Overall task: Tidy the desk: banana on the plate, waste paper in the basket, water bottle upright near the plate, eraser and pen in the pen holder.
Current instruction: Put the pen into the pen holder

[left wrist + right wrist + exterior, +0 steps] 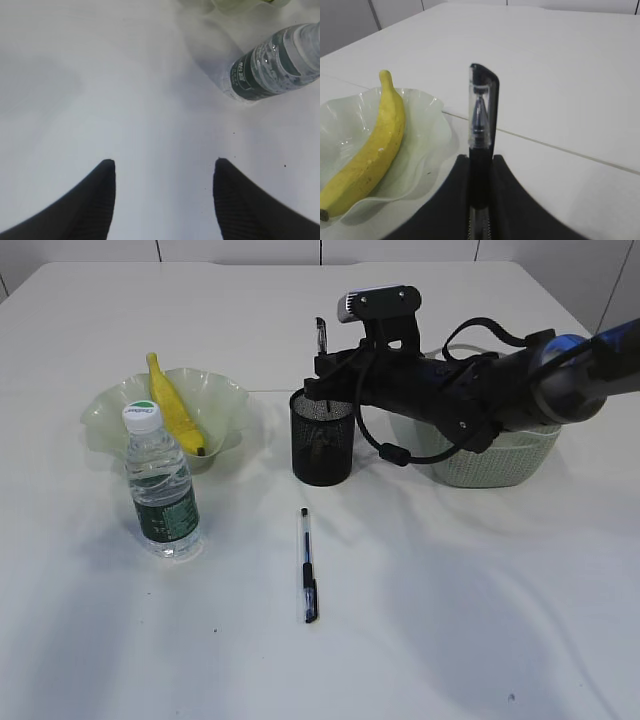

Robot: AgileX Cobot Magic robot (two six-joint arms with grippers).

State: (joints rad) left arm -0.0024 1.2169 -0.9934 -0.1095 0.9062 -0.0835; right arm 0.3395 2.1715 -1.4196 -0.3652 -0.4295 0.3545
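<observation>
Fingers [502, 200] of our right end effector [480, 200] are pressed tight against a capped pen [481, 135], which stands upright between them with its clear cap and black clip on top. In the exterior view this right end effector [322, 375] sits just above the rim of the black mesh pen holder [322, 445], and the held pen [320, 338] pokes up over it. Our right arm [470, 385] reaches in from the right, passing in front of the pale woven basket [500, 460]; we cannot see into the basket.

Our left end effector [164, 175] shows only in its own wrist view: both dark fingers [97, 200] stand well apart with nothing between them, over bare white worktop [100, 75].

A second pen [307, 565] lies flat on the worktop [450, 620] in front of the pen holder, well apart from it.

To the left, the water bottle [160, 485] stands upright with its white cap on, just in front of the pale green wavy plate [225, 400]. The banana [175, 410] lies on that plate. In the right wrist view the banana [370, 150] rests along the plate [427, 150], stem end pointing away. The bottle [275, 65] also enters the top right of the left wrist view.

We cannot see the eraser or waste paper.
</observation>
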